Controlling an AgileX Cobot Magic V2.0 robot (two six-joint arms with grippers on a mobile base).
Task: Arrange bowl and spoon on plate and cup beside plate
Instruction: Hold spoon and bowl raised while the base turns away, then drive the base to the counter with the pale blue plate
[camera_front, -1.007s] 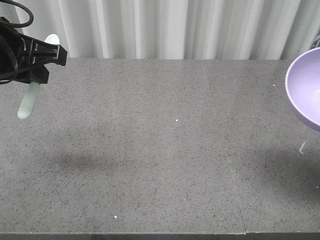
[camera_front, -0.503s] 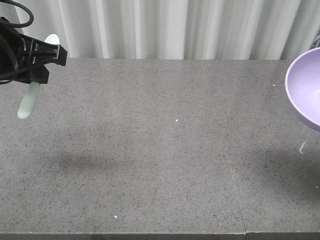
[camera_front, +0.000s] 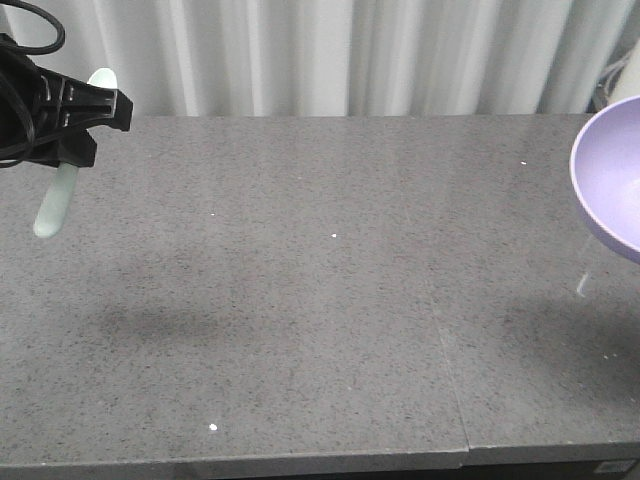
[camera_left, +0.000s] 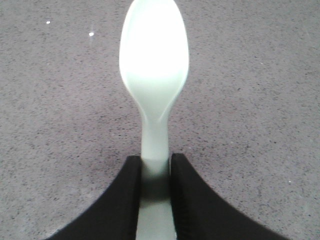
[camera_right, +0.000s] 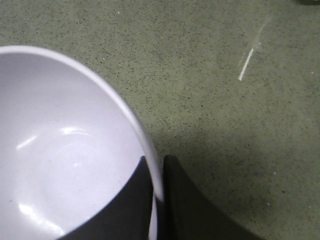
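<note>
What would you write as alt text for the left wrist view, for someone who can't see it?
A pale green spoon is pinched by its handle in the black left claw at the bottom of the frame, its oval head pointing up and away from the camera. Behind it, a grey speckled table fills the view.

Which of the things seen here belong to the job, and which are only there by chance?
Belonging to the job: spoon, held in the left gripper; bowl, gripped at its rim by the right gripper. Not in view: plate, cup.
Not part of it: gray table; white curtain behind it.
</note>
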